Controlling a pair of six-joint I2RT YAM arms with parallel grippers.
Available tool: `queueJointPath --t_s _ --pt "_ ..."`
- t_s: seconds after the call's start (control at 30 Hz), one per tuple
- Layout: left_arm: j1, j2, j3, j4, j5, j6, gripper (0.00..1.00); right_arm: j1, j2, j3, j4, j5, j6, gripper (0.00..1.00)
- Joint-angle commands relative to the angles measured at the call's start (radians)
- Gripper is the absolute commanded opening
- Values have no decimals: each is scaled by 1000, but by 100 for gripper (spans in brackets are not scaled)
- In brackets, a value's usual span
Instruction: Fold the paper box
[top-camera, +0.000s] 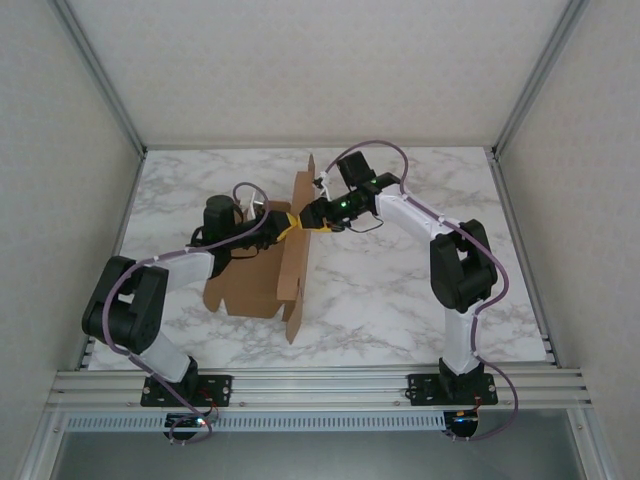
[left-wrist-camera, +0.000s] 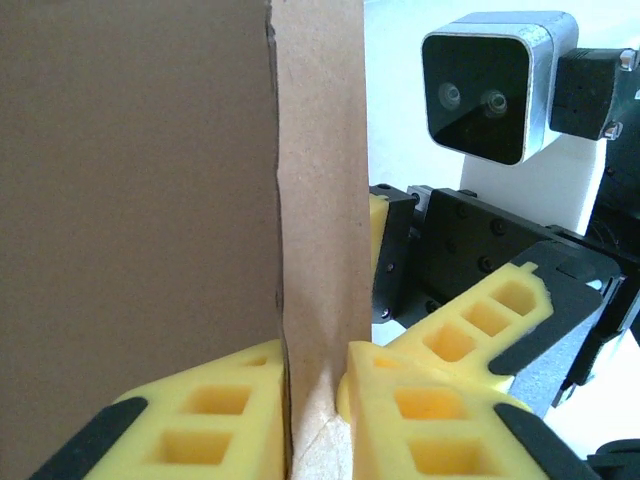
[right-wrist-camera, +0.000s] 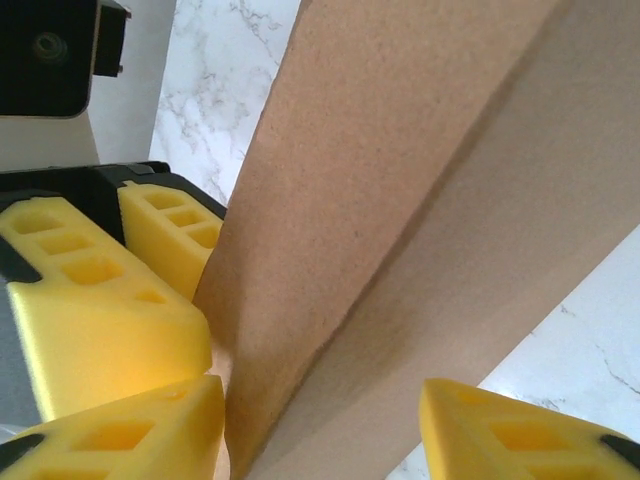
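Paper box (top-camera: 250, 285) status: partly formed brown cardboard blank, left of centre on the marble table (top-camera: 430, 290). Its base lies flat. One long panel (top-camera: 298, 255) stands on edge along the base's right side, running from near the front of the table toward the back.

Left gripper (left-wrist-camera: 316, 405): yellow fingers (left-wrist-camera: 205, 425) closing on the panel at about mid-length, one pad at each face.

Right gripper (right-wrist-camera: 318, 425): jaws spread, straddling the same panel just beside the left gripper. One finger (right-wrist-camera: 130, 435) rests against the cardboard; the other finger (right-wrist-camera: 525, 435) stands apart from it.

Hazards, as judged from this position:
- The panel is about to be pinched at one spot only. Its free ends may bow or twist, so the crease forms off the score line.
- The two grippers work close together. Sideways travel may bring their fingers into contact.
- Right jaws closing askew may dent the panel face.
- Pulling upward on the pinch may lift the unweighted base and shift the whole blank.
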Motion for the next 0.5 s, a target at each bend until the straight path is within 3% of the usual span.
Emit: queueJointPath --t_s 0.0,0.27,0.47 --pt "-14 29 -2 111 10 -52 15 -6 9 24 -14 33 5 56" --pt "-15 96 8 311 -2 -199 7 -16 54 127 -86 82 -20 60" --pt "-14 130 33 358 -30 -241 3 -66 58 170 -82 139 14 77"
